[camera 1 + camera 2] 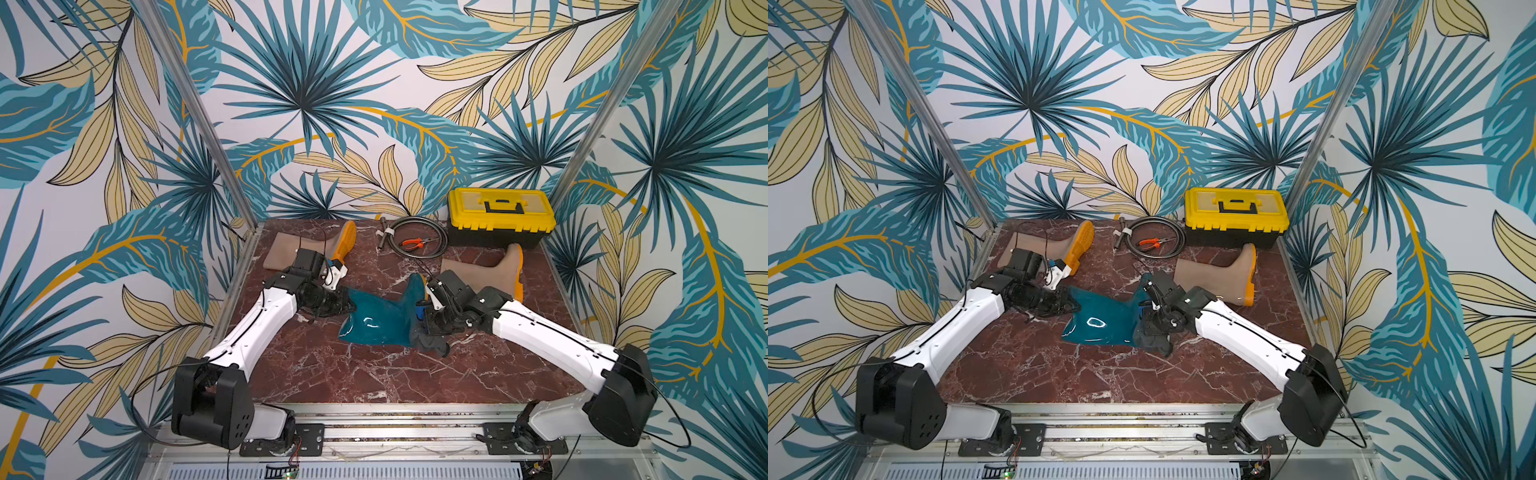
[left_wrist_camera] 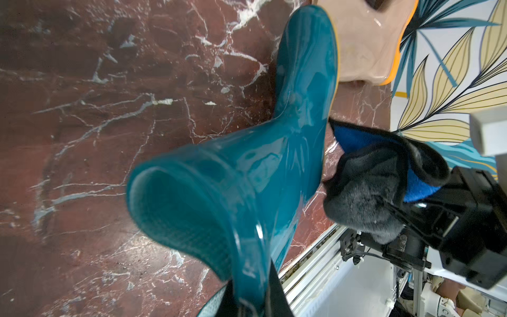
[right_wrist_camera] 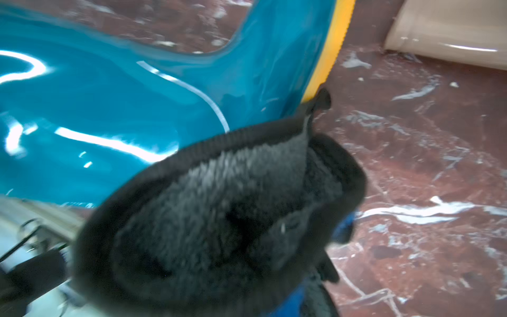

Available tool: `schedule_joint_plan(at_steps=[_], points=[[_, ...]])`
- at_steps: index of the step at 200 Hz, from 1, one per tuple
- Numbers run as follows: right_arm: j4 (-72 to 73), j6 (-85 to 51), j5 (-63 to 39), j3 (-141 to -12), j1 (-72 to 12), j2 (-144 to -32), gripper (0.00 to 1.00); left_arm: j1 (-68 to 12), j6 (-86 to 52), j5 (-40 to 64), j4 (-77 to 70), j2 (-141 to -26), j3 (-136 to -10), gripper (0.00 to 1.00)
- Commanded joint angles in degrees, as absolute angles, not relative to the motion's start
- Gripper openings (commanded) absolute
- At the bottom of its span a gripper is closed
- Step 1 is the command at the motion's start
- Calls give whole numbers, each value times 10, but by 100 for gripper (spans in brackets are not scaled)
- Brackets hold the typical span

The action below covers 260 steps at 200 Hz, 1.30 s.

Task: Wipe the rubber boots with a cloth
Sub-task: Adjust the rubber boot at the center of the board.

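The dark teal rubber boot (image 1: pixel 382 322) (image 1: pixel 1100 322) is held up sideways over mid-table, with its opening toward the left arm and its orange sole toward the right arm. My left gripper (image 1: pixel 345 305) (image 2: pixel 252 299) is shut on the boot's top rim (image 2: pixel 248 263). My right gripper (image 1: pixel 426 328) is shut on the charcoal cloth (image 1: pixel 433 344) (image 1: pixel 1154 338) (image 3: pixel 219 219), which covers its fingers. The cloth presses against the teal boot's heel (image 3: pixel 274 90) beside the sole edge. Two beige boots lie on their sides, one at the back left (image 1: pixel 303 249) and one at the right (image 1: pixel 486 270).
A yellow-lidded toolbox (image 1: pixel 500 214) stands at the back right. Beside it lie a coiled black cable (image 1: pixel 422 237) and orange-handled pliers (image 1: pixel 411 244). Metal frame posts rise at the table's back corners, and a rail (image 1: pixel 395 419) runs along the front.
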State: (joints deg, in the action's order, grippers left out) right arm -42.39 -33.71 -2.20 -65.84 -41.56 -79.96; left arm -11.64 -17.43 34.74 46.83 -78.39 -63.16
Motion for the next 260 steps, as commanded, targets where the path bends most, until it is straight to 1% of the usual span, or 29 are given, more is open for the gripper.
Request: schedule_joint_plan(at_steps=[1,16,35,61,87,97,106,120,148,168,188,206,219,221,229,233,240,249,260], points=[[-424,-349,17,-662,-415,-753,0,-100,-186,357,462,-724,-667,0],[-435,-327,56,-682,-411,-734,0,-93,-174,338,500,-696,-689,0],[-441,-305,68,-704,-403,-736,0,-84,-151,306,569,-674,-730,0],[-420,-302,46,-701,-401,-751,0,-81,-118,255,662,-661,-804,0],[-399,-308,25,-677,-401,-757,0,-83,-104,273,722,-677,-859,0],[-391,-310,22,-664,-400,-755,0,-99,-103,269,727,-687,-858,0],[-383,-312,18,-650,-399,-750,0,-128,-104,241,727,-702,-849,0],[-373,-316,16,-628,-395,-739,0,-184,-113,194,726,-748,-834,0],[-377,-323,30,-590,-379,-707,0,-267,-157,174,724,-892,-856,0],[-396,-325,56,-569,-361,-673,0,-349,-173,132,723,-1002,-940,0],[-419,-321,94,-552,-347,-632,0,-411,-187,138,724,-1108,-1056,0],[-442,-321,134,-541,-337,-592,0,-450,-202,154,724,-1187,-1163,0],[-461,-322,164,-536,-333,-563,0,-472,-206,168,725,-1231,-1234,21],[-463,-322,169,-535,-332,-559,0,-474,-205,171,725,-1237,-1245,25],[-473,-322,184,-533,-330,-544,0,-483,-203,182,724,-1252,-1278,46],[-478,-322,190,-532,-329,-538,0,-485,-203,184,724,-1256,-1290,54],[-484,-322,201,-530,-327,-527,0,-486,-201,184,724,-1254,-1301,65],[-487,-322,208,-529,-326,-518,0,-486,-197,171,724,-1240,-1301,74],[-487,-323,209,-528,-325,-514,0,-481,-193,139,724,-1211,-1282,80]])
